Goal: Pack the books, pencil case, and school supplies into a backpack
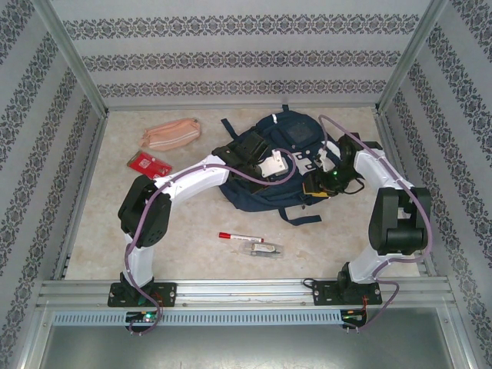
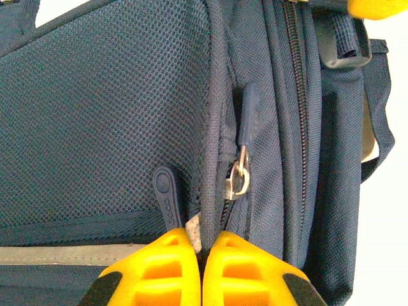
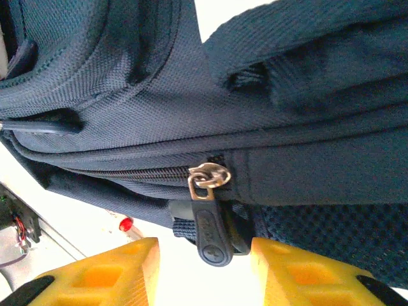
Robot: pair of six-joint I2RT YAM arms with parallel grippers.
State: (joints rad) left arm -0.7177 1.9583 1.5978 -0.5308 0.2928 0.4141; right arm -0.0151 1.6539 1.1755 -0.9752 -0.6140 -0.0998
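Left pincer: tips pressed together at bottom centre of its wrist view, clamped on the backpack where a seam runs down into them. A pale scrap sits just above the tips. It could be label or lining; cannot tell.

Right pincer: fingers apart, low in its wrist view. The pull tab hangs in the gap and touches neither finger. The slider is just above it, and the track runs left from there, teeth meshed.

Top view: both pincers are on the backpack, centre of frame. Outside the bag, on the table:
- Pencil case, upper left.
- Packet, just below the pencil case.
- Marker and wrapped item, lower centre, side by side.

Judgement: the step in hand is getting the zip open, and nothing is packed yet.

To do it well:
- Close the right fingers square on the tab's flat faces, low on the tab. Nipping the metal slider risks a slip.
- Pull along the track, not away from the bag, or the slider will bind on the fabric.
- Keep the left hold firm and drawn against the pull, so the soft cloth stays taut and the bag does not slide across the table.
- Watch for cloth bunching ahead of the slider.
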